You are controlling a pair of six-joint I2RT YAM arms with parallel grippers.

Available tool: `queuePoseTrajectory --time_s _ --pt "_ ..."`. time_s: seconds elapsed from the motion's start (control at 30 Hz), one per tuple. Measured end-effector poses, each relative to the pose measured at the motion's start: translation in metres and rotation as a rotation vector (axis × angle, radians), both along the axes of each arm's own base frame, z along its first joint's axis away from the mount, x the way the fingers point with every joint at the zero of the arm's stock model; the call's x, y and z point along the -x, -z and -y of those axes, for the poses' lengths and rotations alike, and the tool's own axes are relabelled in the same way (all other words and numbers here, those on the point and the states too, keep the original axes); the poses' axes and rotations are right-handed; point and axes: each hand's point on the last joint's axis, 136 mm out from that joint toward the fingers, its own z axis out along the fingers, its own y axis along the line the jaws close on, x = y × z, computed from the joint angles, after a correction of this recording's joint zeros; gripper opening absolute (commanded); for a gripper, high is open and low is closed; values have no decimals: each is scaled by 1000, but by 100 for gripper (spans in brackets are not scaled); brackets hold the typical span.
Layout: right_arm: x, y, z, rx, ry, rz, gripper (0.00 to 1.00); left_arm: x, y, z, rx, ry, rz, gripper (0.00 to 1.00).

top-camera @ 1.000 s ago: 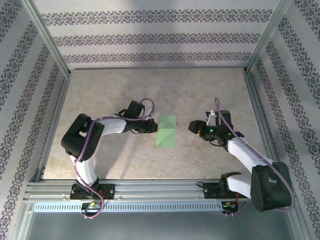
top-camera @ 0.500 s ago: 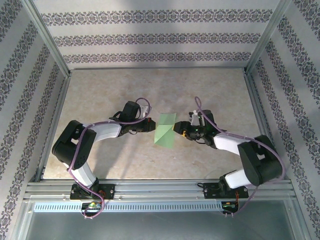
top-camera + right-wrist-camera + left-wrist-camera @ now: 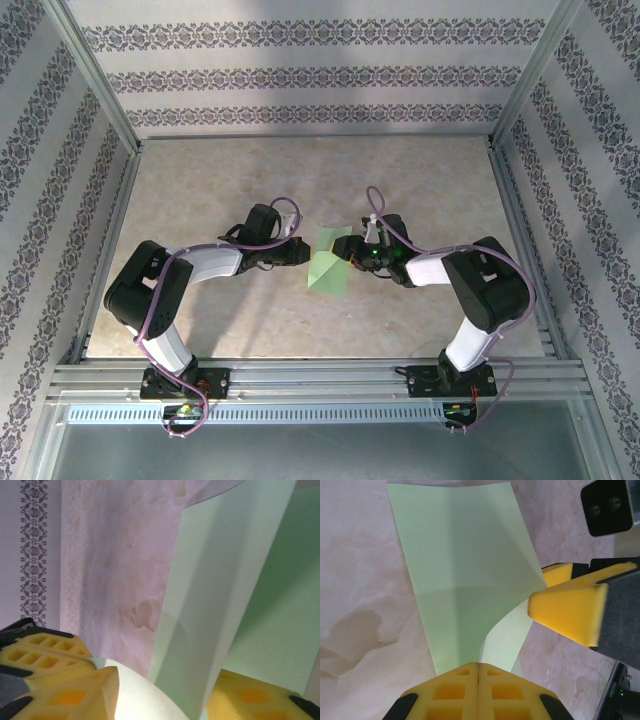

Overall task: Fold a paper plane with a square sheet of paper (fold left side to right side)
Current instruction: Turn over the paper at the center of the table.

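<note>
Now the big tan table [image 3: 250, 180] has two arms reaching over it. The left arm [image 3: 215, 262] goes up from its base at the near edge and bends at a dark elbow out on the left. Then it reaches right, low over the table, to the middle. The right arm [image 3: 480, 285] bends at its elbow on the right and reaches left, low too. So both arms meet in the middle.

The left gripper [image 3: 478, 666] has its yellow fingers pressed together. The tips touch the left edge of the square sheet of paper [image 3: 328, 270]. Some paper is caught between them. The right gripper [image 3: 164, 680] has its fingers spread apart, and the lifted right side of the paper stands between them.

The pale green paper lies in the middle of the table, between the two grippers. It has creases, and its right side curls up off the table.

A second ago the right arm was farther to the right, and its gripper was well apart from the paper. Now that gripper is right at the paper. The left elbow has moved nearer and more to the left. The left gripper stays at the paper's left edge. The paper is in the same spot.
</note>
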Motion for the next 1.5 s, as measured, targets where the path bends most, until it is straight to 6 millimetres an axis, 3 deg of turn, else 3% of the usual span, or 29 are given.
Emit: queuePoseTrajectory --time_s 0.27,0.43,0.57,0.7,0.97,1.23,1.5 --pt "0 6 -2 6 3 -8 19 -1 1 -1 -4 -4 1 15" --pt "-1 7 -2 11 1 -1 0 -4 2 -3 -20 -21 11 33" --pt "-2 5 -2 17 -4 14 0 -5 -8 -8 -37 -41 39 54" --pt "-4 -12 -2 5 -17 71 0 -4 -35 -17 -43 -70 110 74" --pt "-17 -100 18 -95 -13 303 0 1 -110 -44 -29 -153 313 100" --pt "-5 -187 38 -239 -61 511 0 9 -174 -59 150 -155 405 100" --pt "16 -274 42 -386 -121 684 0 16 -220 -35 439 -42 370 100"
